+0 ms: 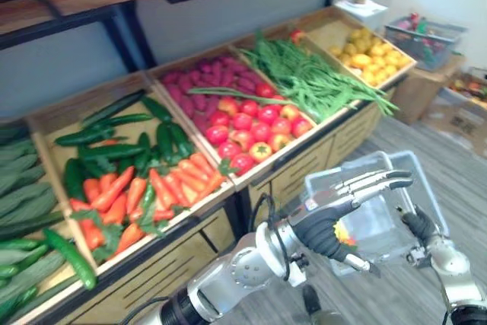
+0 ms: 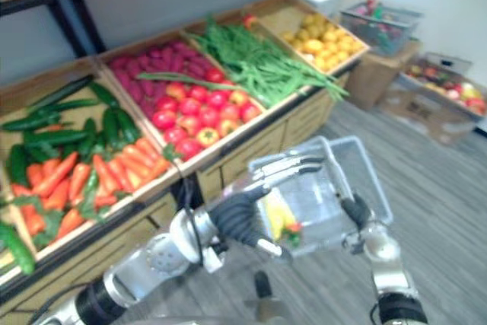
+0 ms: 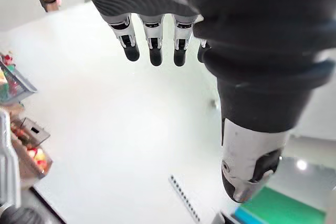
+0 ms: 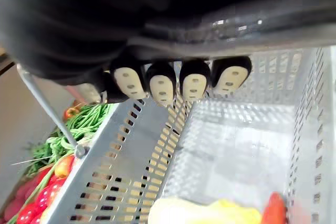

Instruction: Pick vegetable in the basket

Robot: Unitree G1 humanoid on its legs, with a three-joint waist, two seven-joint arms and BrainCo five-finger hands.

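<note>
My right hand is shut on the handle of a grey slotted plastic basket, held up in front of the produce shelf. In the right wrist view its fingers curl over the dark handle bar above the basket's wall. Inside lie a yellow vegetable and an orange-red one. My left hand reaches across the basket's near side, open, with straight fingers and nothing in it. Carrots, cucumbers, tomatoes and green beans fill the crates beyond.
Wooden crates slope along the shelf front, with purple-red roots and yellow fruit in further bins. A second grey basket stands on a box at the back right. Cardboard boxes of produce rest on the grey plank floor.
</note>
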